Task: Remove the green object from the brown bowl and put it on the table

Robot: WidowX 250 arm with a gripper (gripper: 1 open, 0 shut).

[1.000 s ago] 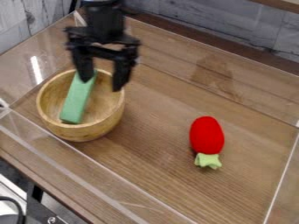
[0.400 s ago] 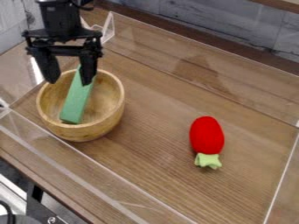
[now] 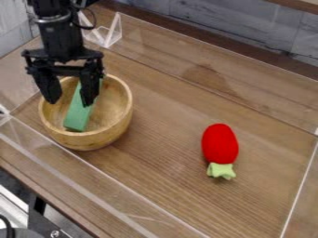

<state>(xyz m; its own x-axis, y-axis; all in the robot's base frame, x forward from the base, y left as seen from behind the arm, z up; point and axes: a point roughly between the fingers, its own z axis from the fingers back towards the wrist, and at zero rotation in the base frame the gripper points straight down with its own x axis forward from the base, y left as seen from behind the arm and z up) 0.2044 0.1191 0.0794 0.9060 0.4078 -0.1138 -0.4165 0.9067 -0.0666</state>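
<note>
The green object, a flat elongated block, leans inside the brown bowl at the left of the table. My black gripper hangs directly over the bowl, open, with the right finger in front of the block's upper part and the left finger off to its left. The fingertips reach down to about the bowl's rim. I cannot tell whether they touch the block.
A red strawberry-like toy with a small green stem lies on the table at the right. Low clear acrylic walls edge the tabletop, one close behind the bowl on the left.
The gripper has moved left and lowered, from above the bowl's right side to over the green block's upper end. It stayed open. Bowl, block and red toy have not moved.
</note>
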